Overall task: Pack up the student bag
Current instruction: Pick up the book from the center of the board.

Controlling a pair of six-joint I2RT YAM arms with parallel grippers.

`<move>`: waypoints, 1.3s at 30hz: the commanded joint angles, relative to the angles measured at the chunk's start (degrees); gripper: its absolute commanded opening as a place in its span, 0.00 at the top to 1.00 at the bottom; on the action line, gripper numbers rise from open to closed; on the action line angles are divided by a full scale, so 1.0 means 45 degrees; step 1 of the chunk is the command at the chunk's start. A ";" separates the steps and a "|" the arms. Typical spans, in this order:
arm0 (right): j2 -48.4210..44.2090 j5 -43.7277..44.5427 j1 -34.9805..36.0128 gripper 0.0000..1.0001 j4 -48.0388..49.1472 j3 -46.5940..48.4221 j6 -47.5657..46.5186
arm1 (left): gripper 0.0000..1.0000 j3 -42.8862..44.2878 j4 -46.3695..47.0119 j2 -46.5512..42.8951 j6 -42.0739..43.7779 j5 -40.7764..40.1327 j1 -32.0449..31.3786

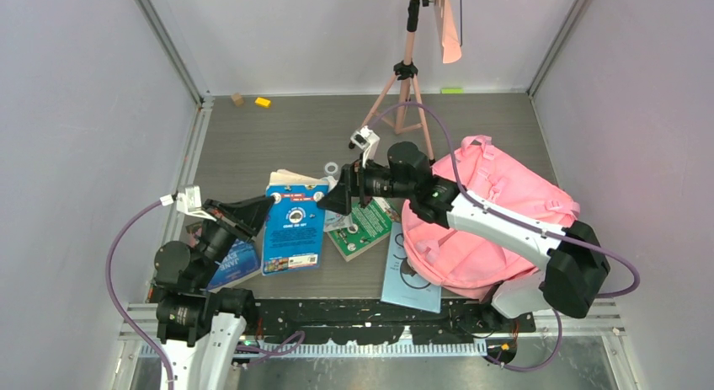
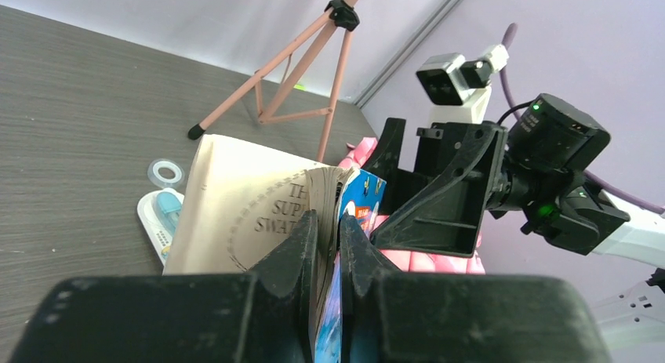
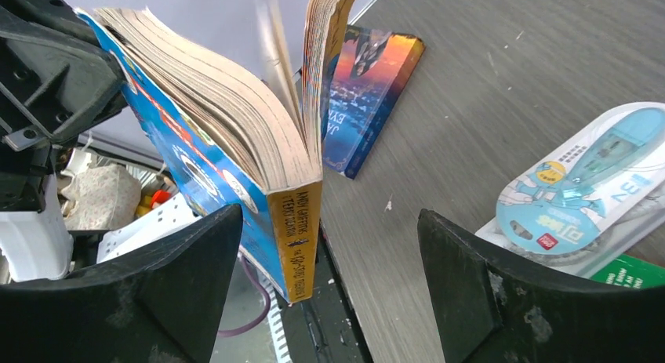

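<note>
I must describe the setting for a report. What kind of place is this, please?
Probably a robot test cell or lab, not a classroom: plain panel walls with metal frame rails enclose a grey table, two arms are bolted to its near edge, and a pink tripod stands at the back.

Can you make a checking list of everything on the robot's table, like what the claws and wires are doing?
Surface: grey wood-look table, no spills seen.
Job's things: pink student bag lying at right; blue book lifted, pages fanning.
Clutter: green book, correction tape pack, small blocks far back.
Grippers: left gripper shut on blue book; right gripper open beside it.
Cables: purple cables running along both arms.
Surroundings: pink tripod, plain walls.
</note>
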 commanded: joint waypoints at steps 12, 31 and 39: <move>0.0775 -0.1194 0.0840 0.18 0.2805 0.0993 0.1372 | 1.00 0.0369 0.2471 -0.0152 -0.1048 0.0316 0.0033; -0.3105 0.2857 0.0456 1.00 -0.4268 0.2269 -0.2864 | 0.00 0.0793 0.0166 0.2899 0.2112 0.2997 0.0035; -0.3684 0.1124 0.0416 1.00 -0.6703 0.3880 -0.3052 | 0.00 0.0767 0.2406 0.4650 0.1737 0.7165 0.0027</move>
